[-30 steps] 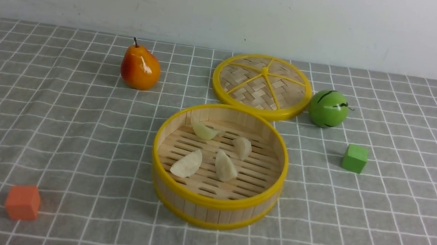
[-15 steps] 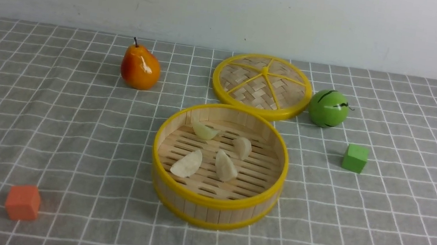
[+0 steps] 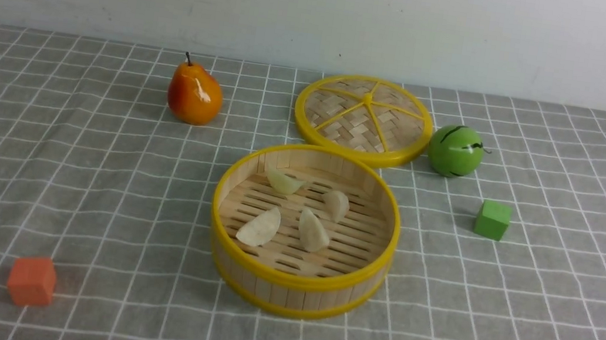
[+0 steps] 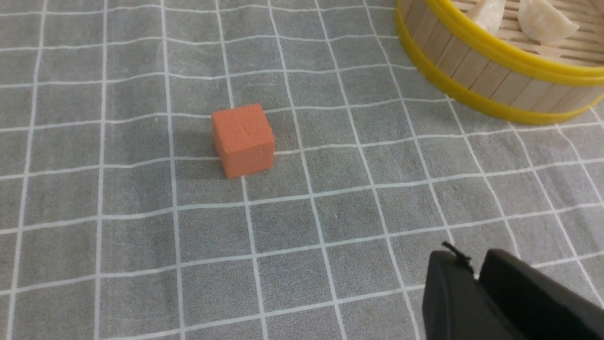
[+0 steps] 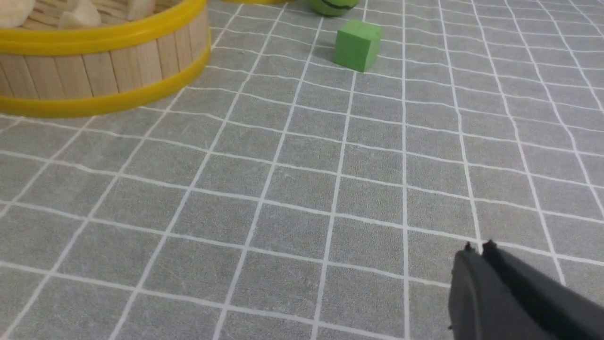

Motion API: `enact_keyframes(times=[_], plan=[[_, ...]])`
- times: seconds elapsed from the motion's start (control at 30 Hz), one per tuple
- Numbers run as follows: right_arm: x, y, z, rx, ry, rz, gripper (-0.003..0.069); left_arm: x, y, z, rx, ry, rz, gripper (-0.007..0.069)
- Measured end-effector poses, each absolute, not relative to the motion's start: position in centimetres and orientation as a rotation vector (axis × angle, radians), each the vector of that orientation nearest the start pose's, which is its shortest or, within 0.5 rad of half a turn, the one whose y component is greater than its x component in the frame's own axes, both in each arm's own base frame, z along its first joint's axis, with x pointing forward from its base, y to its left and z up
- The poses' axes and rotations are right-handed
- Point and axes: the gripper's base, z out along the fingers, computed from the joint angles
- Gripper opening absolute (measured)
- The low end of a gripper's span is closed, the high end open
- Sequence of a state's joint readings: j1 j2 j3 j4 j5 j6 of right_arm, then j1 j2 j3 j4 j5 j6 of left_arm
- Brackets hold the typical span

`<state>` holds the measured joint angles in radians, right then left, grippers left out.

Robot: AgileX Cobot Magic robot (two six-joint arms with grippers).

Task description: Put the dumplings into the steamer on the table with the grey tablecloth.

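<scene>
grey tablecloth (image 3: 100,177), dumplings (image 3: 297,211) in steamer (image 3: 295,287)

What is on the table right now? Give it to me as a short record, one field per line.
surface: table under the grey tablecloth
steamer: centre, lid off
dumplings: four, all on the steamer's slatted floor
lid: flat on the cloth behind the steamer
pear: back left
green ball: right of the lid
green cube: right of the steamer
orange cube: front left
left gripper: nothing held, jaws nearly together
right gripper: shut, empty
</scene>
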<state>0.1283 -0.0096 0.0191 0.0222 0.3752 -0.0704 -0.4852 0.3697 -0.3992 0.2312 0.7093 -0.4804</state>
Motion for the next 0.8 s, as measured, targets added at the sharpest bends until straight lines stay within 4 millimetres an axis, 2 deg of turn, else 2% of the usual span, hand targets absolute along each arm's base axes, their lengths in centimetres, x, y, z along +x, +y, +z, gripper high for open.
enact_keyframes(times=[0.17, 0.23, 0.33, 0.4, 0.43, 0.47, 0.57, 0.8], plan=[[5.2, 0.7, 17.4, -0.171, 1.861, 0.062, 0.0009, 6.7, -2.1, 25.0, 0.118, 2.09, -0.325, 0.0091], [5.2, 0.7, 17.4, -0.171, 1.861, 0.062, 0.0013, 5.9, -1.2, 23.6, 0.083, 1.965, -0.287, 0.009], [5.2, 0.7, 17.4, -0.171, 1.861, 0.062, 0.0018, 5.6, -0.8, 22.8, 0.008, 1.75, -0.286, 0.0076], [5.2, 0.7, 17.4, -0.171, 1.861, 0.062, 0.0021, 5.5, -0.7, 21.8, -0.028, 1.587, -0.27, 0.0048], [5.2, 0.7, 17.4, -0.171, 1.861, 0.062, 0.0021, 5.5, -0.7, 21.7, -0.031, 1.573, -0.267, 0.0048], [5.2, 0.7, 17.4, -0.171, 1.861, 0.062, 0.0022, 5.6, -0.6, 21.1, -0.061, 1.512, -0.245, 0.0017], [5.2, 0.7, 17.4, -0.171, 1.861, 0.062, 0.0028, 5.6, -0.2, 20.4, -0.133, 1.511, -0.208, -0.0014], [5.2, 0.7, 17.4, -0.171, 1.86, 0.062, 0.0041, 5.6, 0.1, 18.4, -0.202, 1.715, -0.172, -0.0014]])
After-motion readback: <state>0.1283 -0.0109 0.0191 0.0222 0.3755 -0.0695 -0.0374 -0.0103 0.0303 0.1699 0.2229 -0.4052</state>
